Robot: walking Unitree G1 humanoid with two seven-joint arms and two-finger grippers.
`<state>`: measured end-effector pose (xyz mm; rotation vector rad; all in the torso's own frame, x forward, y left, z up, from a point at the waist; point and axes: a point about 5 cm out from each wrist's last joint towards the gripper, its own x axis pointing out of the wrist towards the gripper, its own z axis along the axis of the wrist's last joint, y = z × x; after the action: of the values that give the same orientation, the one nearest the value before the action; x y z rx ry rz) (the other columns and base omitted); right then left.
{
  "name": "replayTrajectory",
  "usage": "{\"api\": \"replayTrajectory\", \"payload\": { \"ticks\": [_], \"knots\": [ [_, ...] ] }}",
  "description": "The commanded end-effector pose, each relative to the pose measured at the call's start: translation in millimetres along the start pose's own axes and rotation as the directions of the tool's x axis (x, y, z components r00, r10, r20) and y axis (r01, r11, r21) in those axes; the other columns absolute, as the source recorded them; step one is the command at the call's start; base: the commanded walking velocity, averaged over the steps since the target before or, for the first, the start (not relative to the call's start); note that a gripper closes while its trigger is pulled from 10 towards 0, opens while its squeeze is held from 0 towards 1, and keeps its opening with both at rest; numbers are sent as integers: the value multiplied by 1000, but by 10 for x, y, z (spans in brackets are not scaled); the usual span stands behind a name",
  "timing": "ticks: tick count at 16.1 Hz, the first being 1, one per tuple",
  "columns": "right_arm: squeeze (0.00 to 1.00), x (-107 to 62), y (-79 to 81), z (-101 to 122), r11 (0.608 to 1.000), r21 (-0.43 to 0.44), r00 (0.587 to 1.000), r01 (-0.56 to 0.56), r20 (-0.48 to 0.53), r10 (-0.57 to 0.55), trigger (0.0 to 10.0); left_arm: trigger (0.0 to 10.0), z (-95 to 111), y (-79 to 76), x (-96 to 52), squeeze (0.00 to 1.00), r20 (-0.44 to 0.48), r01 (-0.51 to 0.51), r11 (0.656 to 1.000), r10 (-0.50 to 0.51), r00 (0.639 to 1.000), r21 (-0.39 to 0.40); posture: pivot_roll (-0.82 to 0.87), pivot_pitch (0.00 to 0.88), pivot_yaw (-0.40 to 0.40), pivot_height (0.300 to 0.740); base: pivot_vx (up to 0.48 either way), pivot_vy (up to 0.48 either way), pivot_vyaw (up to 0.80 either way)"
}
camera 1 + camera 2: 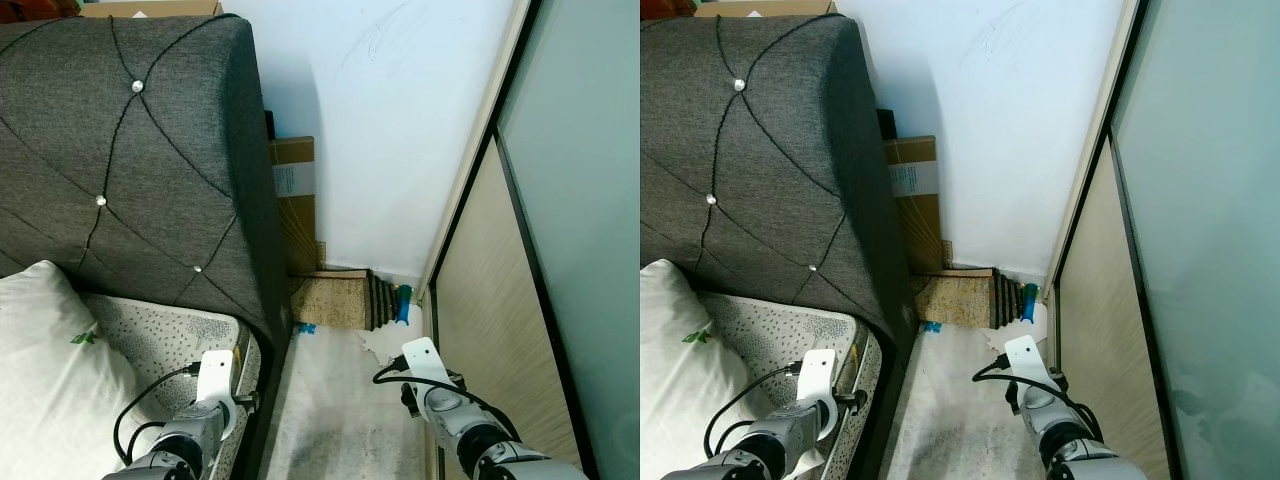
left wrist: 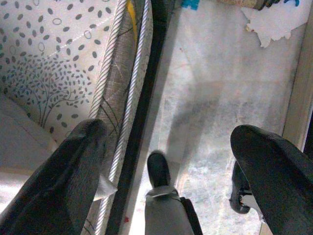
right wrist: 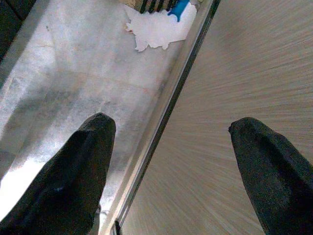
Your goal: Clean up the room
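Note:
A torn white sheet of paper [image 1: 385, 345] lies on the pale floor in the narrow gap between the bed and the wardrobe; it also shows as paper [image 3: 159, 29]. Just beyond it stands a blue object [image 1: 403, 303], and a small blue scrap [image 1: 306, 327] lies by the bed's corner. My left gripper [image 2: 166, 161] is open over the mattress edge and floor, holding nothing. My right gripper [image 3: 168, 147] is open above the wardrobe's bottom rail, also holding nothing. Both arms are low, near the bottom of the eye views.
A grey tufted headboard [image 1: 130, 160] and a dotted mattress [image 1: 170, 335] with a white pillow [image 1: 50, 360] are on the left. A wardrobe sliding door [image 1: 500, 300] bounds the right. A rolled mat [image 1: 340, 300] and a cardboard box [image 1: 295, 200] close the far end.

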<state>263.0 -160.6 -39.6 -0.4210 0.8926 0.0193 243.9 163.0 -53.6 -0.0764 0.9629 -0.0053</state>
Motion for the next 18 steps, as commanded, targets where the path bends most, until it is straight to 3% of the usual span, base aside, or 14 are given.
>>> {"api": "replayTrajectory", "payload": {
  "ticks": [1, 6, 8, 10, 12, 14, 16, 18],
  "knots": [
    [0, -197, 375, 1048, 924, 265, 926, -276, 330, 182, 10000, 10000, 949, 12, -121, 0, 394, 106, 912, 64, 917, -396, 51, 0, -22, 740, 0, 0, 0],
    [0, -186, 363, 1020, 933, 248, 932, -259, 317, 174, 10000, 10000, 990, 12, -133, 0, 417, 127, 909, 56, 907, -398, 55, 0, -24, 740, 0, 0, 0],
    [0, -183, 537, 841, 935, 176, 934, -309, 241, 264, 10000, 10000, 796, -203, -62, 0, 284, 83, 969, -15, 959, -232, 44, 0, -17, 740, 0, 0, 0],
    [0, -185, 567, 813, 933, 178, 936, -311, 229, 268, 10000, 10000, 789, -250, -59, 0, 277, 103, 969, -39, 960, -223, 44, 0, -17, 740, 0, 0, 0],
    [0, -178, 544, 811, 941, 176, 941, -290, 229, 248, 10000, 10000, 810, -275, -63, 0, 292, 112, 981, -62, 954, -160, 43, 0, -17, 740, 0, 0, 0],
    [0, -179, 533, 831, 937, 189, 939, -295, 239, 247, 10000, 10000, 785, -261, -57, 0, 272, 103, 976, -49, 961, -191, 45, 0, -15, 740, 0, 0, 0],
    [0, -177, 484, 871, 943, 187, 939, -276, 262, 223, 10000, 10000, 785, -265, -57, 0, 272, 102, 980, -51, 961, -174, 45, 0, -13, 740, 0, 0, 0],
    [0, -182, 412, 960, 932, 237, 932, -274, 303, 197, 10000, 10000, 970, -226, -104, 0, 362, 127, 972, -48, 931, -198, 42, 0, -13, 740, 0, 0, 0]
  ]
}}
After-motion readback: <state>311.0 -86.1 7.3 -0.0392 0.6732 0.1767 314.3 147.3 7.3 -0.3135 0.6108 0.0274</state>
